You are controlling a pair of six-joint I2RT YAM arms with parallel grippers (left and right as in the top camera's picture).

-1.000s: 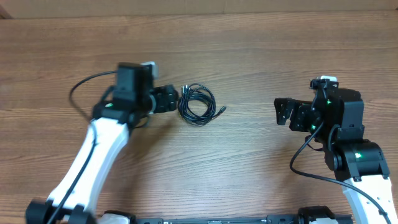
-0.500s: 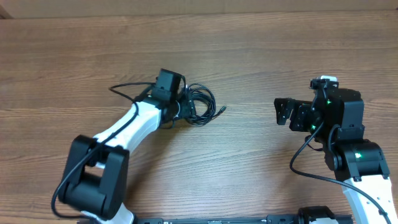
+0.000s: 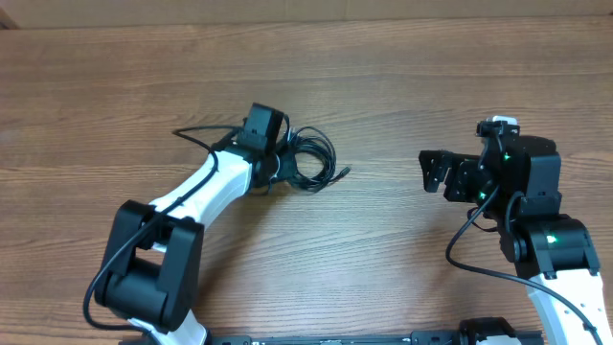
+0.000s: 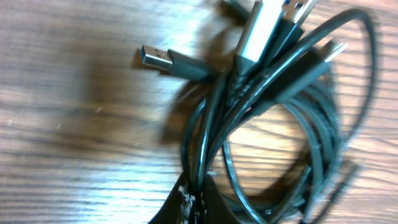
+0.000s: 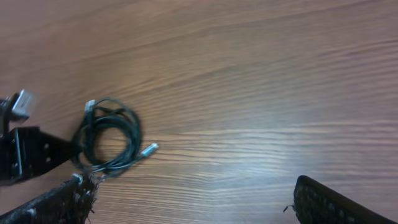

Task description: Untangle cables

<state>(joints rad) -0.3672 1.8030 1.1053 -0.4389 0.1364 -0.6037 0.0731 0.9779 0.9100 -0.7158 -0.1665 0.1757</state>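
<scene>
Lying coiled left of centre on the table (image 3: 383, 77), the cables (image 3: 306, 161) have the left gripper (image 3: 285, 161) at their left edge, probably to pinch a strand, its grasp untellable, while the right gripper (image 3: 426, 171) waits spread, well apart.

Robot lab or test bench setup, wood-grain tabletop (image 3: 402, 86) filled the overhead view, two white-and-black robot arms stood at its near edge, left arm (image 3: 206, 187) and right arm (image 3: 536, 172), green status lights (image 3: 553, 239) glowed on the right one, thick black wiring (image 3: 450, 251) looped off both arms.
</scene>
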